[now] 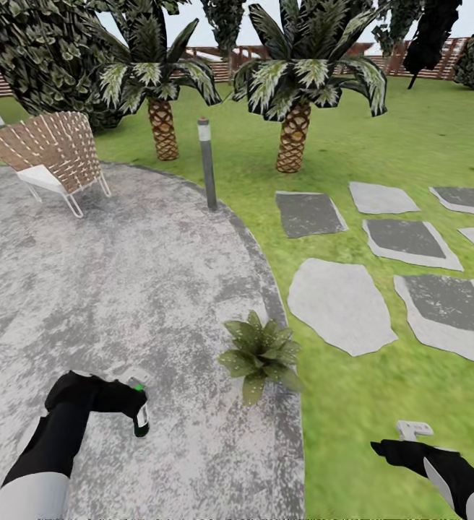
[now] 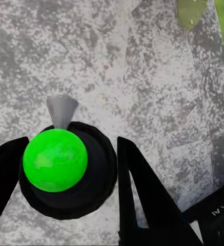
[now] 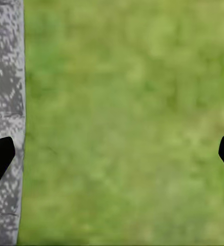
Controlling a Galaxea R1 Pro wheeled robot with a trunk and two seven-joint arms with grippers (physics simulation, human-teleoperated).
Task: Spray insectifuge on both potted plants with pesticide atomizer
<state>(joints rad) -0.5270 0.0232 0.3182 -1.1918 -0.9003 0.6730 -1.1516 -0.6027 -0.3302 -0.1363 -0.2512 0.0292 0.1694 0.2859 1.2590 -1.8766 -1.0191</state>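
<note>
My left gripper (image 1: 137,406) is shut on the pesticide atomizer (image 1: 142,420), a small dark bottle held upright just above the round grey patio (image 1: 121,289). From above, the atomizer (image 2: 65,174) shows a bright green cap and a grey nozzle, with black fingers (image 2: 137,189) pressed on both sides. One potted plant (image 1: 261,354), a low rosette of broad green leaves, stands at the patio's right edge, to the right of the atomizer; one leaf tip (image 2: 191,10) reaches into the left wrist view. The second potted plant is out of view. My right gripper (image 1: 404,442) hangs open over the lawn (image 3: 127,123).
A grey bollard lamp (image 1: 207,162) stands at the patio's far rim. A slatted chair (image 1: 49,152) sits at the far left. Two palms (image 1: 163,123) (image 1: 295,130) grow behind, with a wooden fence (image 1: 439,61) beyond. Grey stepping stones (image 1: 342,303) lie in the grass to the right.
</note>
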